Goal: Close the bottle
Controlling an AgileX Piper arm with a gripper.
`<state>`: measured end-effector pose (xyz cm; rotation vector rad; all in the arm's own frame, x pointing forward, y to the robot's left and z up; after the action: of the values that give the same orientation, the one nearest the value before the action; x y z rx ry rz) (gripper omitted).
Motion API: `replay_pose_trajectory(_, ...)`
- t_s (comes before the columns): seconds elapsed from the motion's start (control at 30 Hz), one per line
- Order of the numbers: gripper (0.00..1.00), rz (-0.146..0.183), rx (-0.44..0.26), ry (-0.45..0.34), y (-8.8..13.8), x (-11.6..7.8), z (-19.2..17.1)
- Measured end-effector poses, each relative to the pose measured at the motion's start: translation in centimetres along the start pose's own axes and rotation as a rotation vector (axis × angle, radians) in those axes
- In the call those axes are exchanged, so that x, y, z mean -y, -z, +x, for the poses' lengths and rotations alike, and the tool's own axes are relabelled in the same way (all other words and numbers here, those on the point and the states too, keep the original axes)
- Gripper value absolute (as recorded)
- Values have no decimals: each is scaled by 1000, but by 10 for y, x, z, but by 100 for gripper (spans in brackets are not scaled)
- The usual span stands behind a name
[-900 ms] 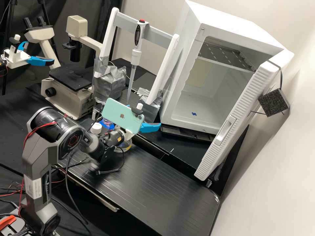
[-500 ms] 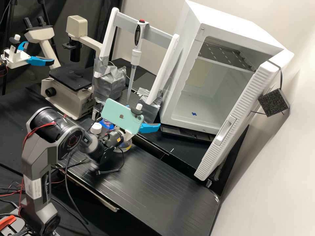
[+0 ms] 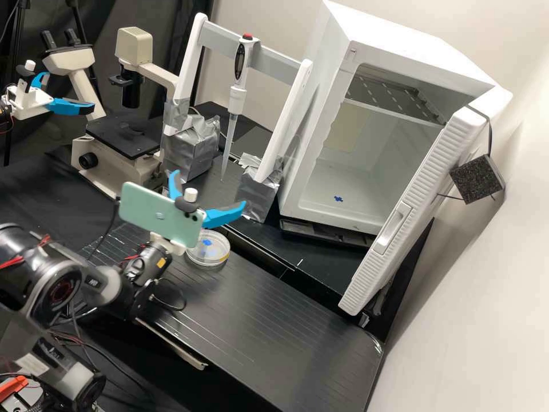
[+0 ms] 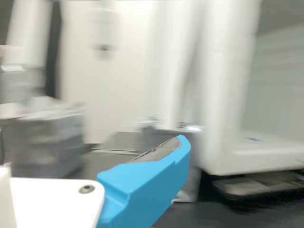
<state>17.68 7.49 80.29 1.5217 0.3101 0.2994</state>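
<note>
The jaws of the gripper (image 3: 209,187) stand well apart, its two bright blue fingers (image 3: 225,216) spread in a wide V above the bench; in the wrist view one of them, with a grey pad (image 4: 159,152) along its inner side, runs out from the white mount (image 4: 57,199). Where the bottle is I cannot tell. From the left of the high view, a second arm (image 3: 31,104) reaches in with blue fingers of its own, in front of a cream microscope (image 3: 132,48) that has a flat black stage (image 3: 123,134). The dark grey arm (image 3: 63,286) comes from the lower left, and a mint-green phone (image 3: 148,209) sits tilted on its wrist, just beside the fingers. Behind it is a white frame (image 3: 190,66) with a grey crossbar and feet wrapped in silver tape (image 3: 191,151); a pipette (image 3: 237,100) hangs there, tip down. A round clear dish (image 3: 211,258) with blue and yellow bits lies on the black bench (image 3: 286,332), near the gripper. Farther right stands a white cabinet (image 3: 320,114), its ribbed door (image 3: 420,206) open, a small blue mark (image 3: 338,198) on its floor, and beyond the door a black speckled square (image 3: 476,179)
</note>
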Motion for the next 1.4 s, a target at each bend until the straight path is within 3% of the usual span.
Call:
replay_pose_trajectory(0.13,100,-73,-90,109,16,22,-16)
replay_pose_trajectory(0.2,100,-88,-105,133,20,27,-18)
replay_pose_trajectory(0.33,100,-94,-82,181,16,37,-16)
replay_pose_trajectory(0.6,100,-108,38,213,-5,44,-12)
replay_pose_trajectory(0.77,100,-90,73,233,-12,46,-11)
replay_pose_trajectory(0.8,0,-92,73,238,-13,46,-11)
replay_pose_trajectory(1.4,0,-65,60,249,-15,45,-10)
